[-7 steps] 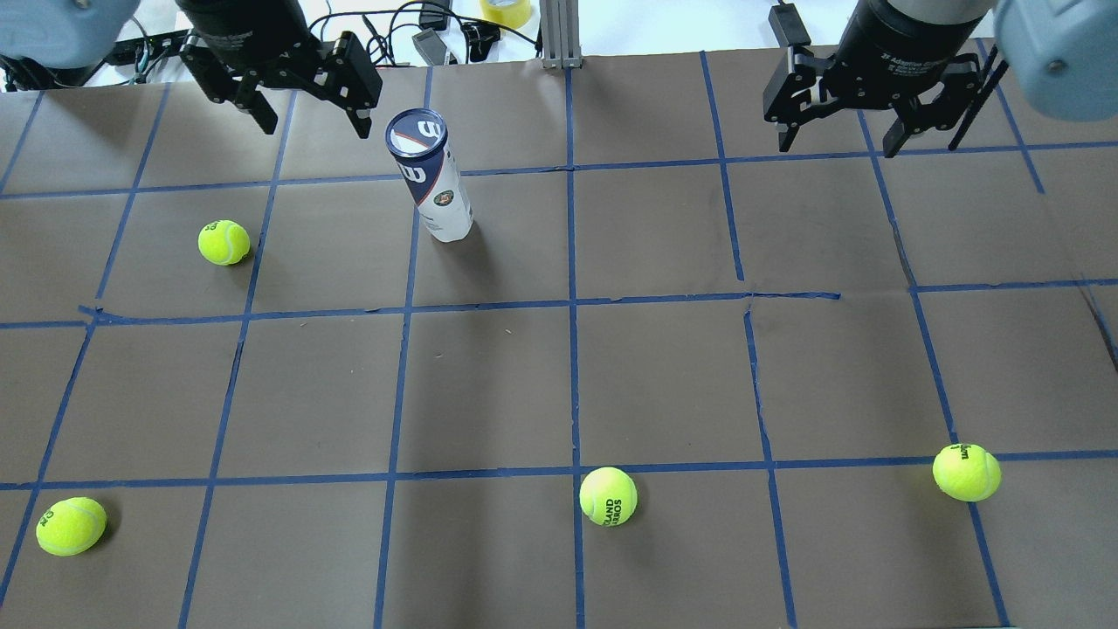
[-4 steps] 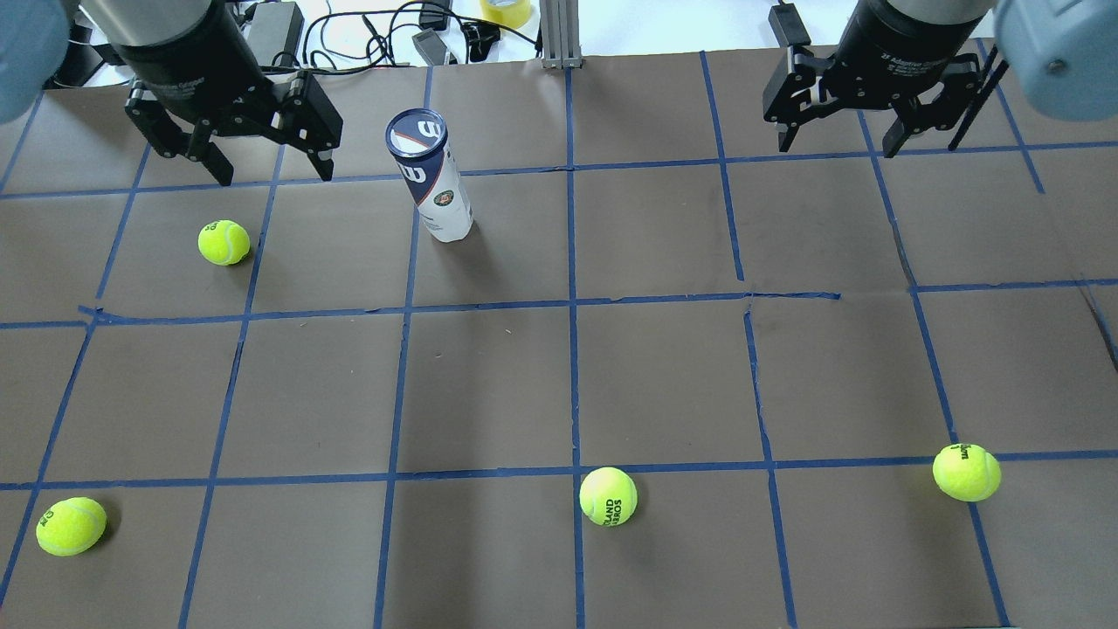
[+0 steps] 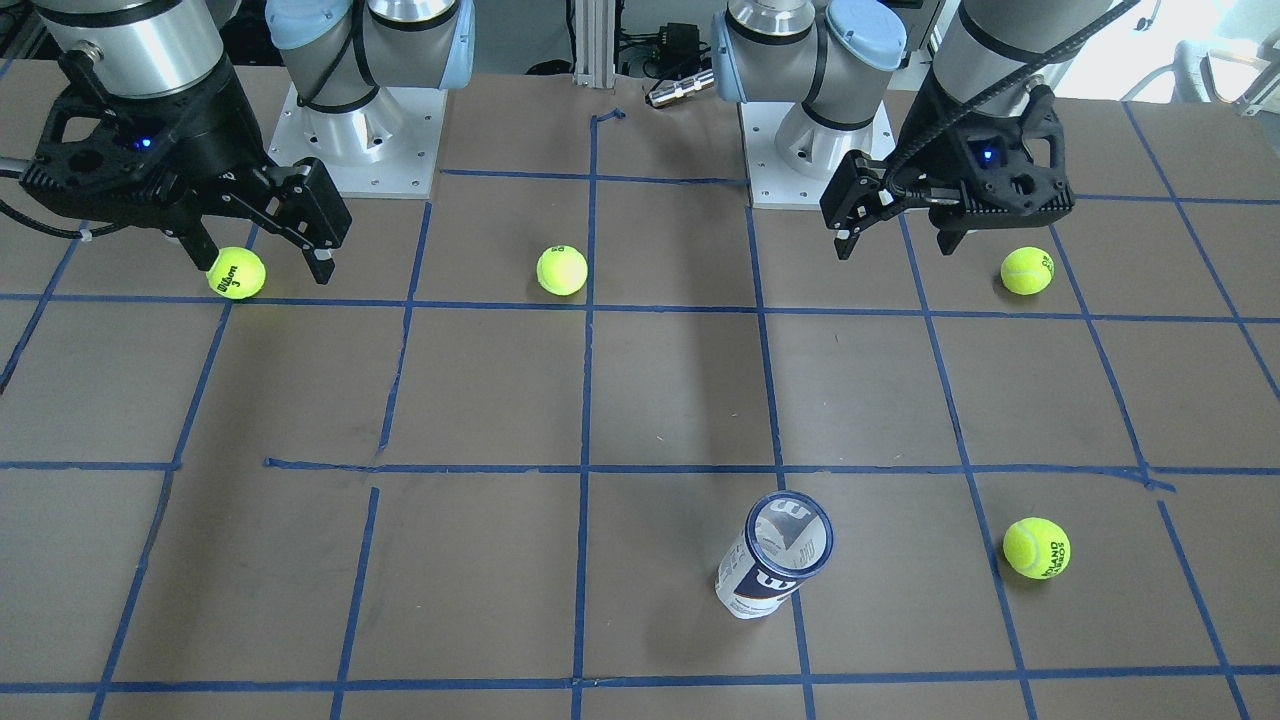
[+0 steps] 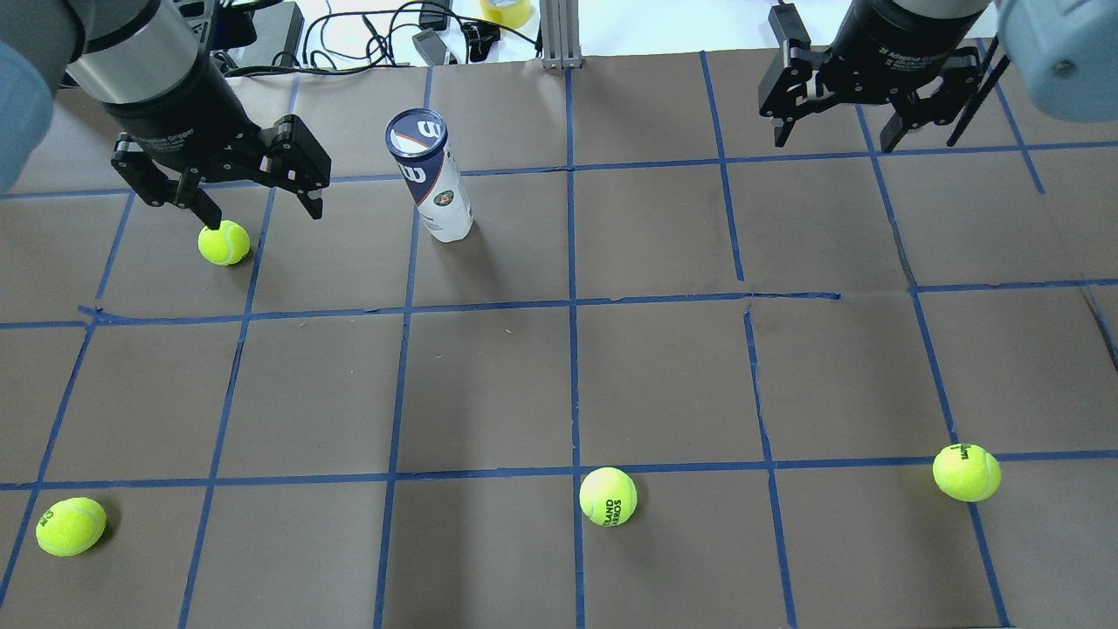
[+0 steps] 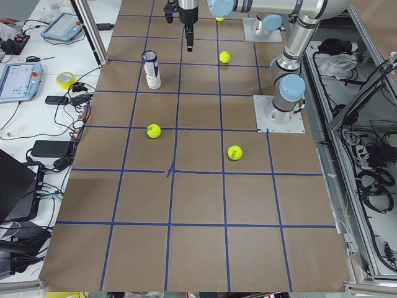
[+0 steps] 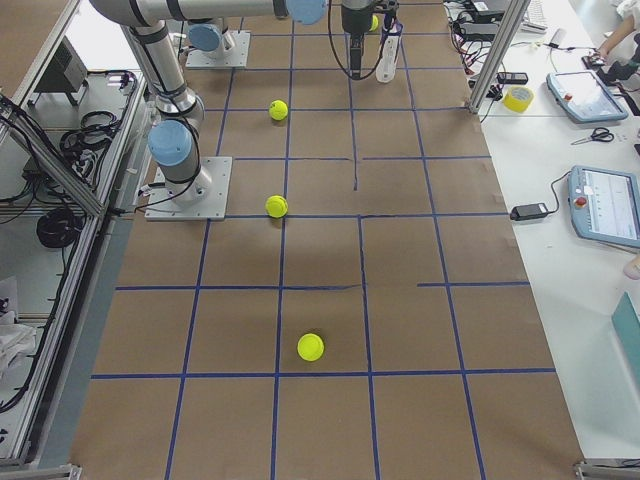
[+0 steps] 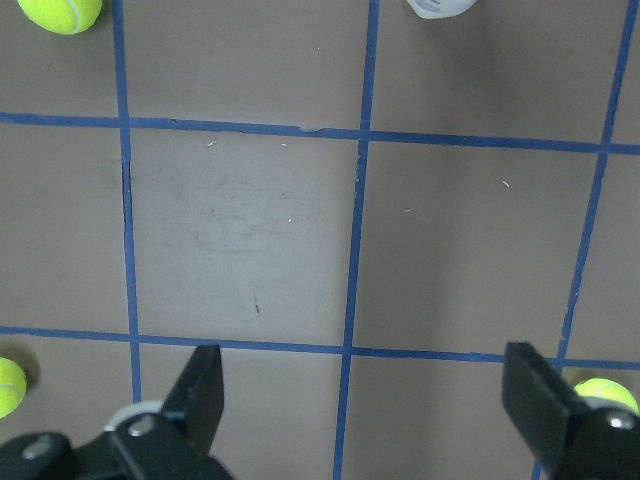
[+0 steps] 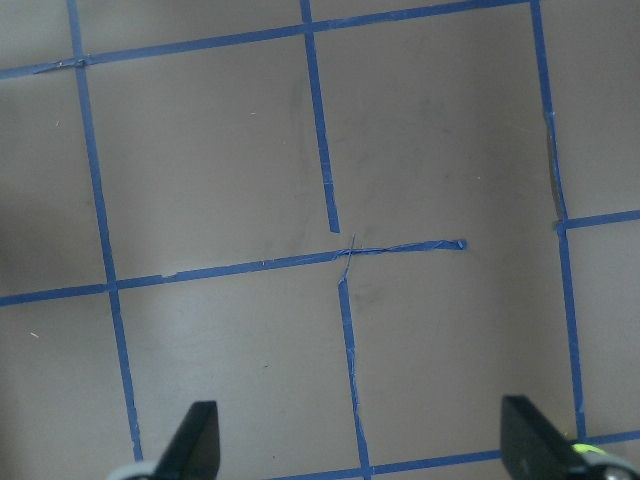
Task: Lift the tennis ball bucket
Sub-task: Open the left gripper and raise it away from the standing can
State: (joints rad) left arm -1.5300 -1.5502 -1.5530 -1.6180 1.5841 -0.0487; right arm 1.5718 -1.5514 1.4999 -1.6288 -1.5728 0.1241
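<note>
The tennis ball bucket (image 4: 432, 179), a white and navy tube with a "W" on its lid, stands upright on the brown table; it also shows in the front-facing view (image 3: 775, 560) and the exterior left view (image 5: 151, 69). My left gripper (image 4: 262, 210) is open and empty, high above the table, to the bucket's left in the overhead view. In the left wrist view only the bucket's white base (image 7: 440, 8) shows at the top edge, far from the open gripper (image 7: 360, 355). My right gripper (image 4: 834, 140) is open and empty, far to the bucket's right.
Several loose yellow-green tennis balls lie on the table: one beside the left gripper (image 4: 224, 242), one front left (image 4: 71, 526), one front middle (image 4: 608, 496), one front right (image 4: 966, 472). Cables and a tape roll (image 4: 507, 10) lie past the far edge.
My left gripper has moved left and toward the near side in the overhead view, away from the bucket's top. It stays open. The right gripper has barely shifted.
</note>
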